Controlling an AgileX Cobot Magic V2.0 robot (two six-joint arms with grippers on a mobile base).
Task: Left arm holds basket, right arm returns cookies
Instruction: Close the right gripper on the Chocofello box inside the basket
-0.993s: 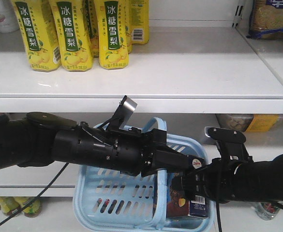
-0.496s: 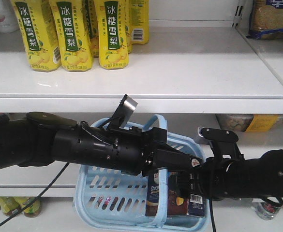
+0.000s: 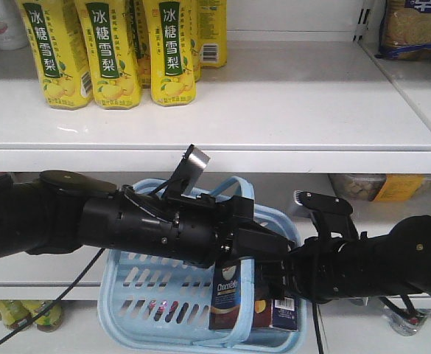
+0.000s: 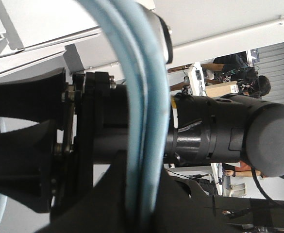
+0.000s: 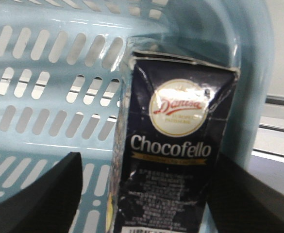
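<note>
The handle of the basket (image 3: 172,295) is looped over the gripper of the left arm (image 3: 127,225). The cookies (image 5: 175,160), upright inside it, are flanked by the jaws of the right arm (image 3: 392,265); whether they are clamped cannot be told. Light, crushable cardboard is best pinched across its narrow sides.
</note>
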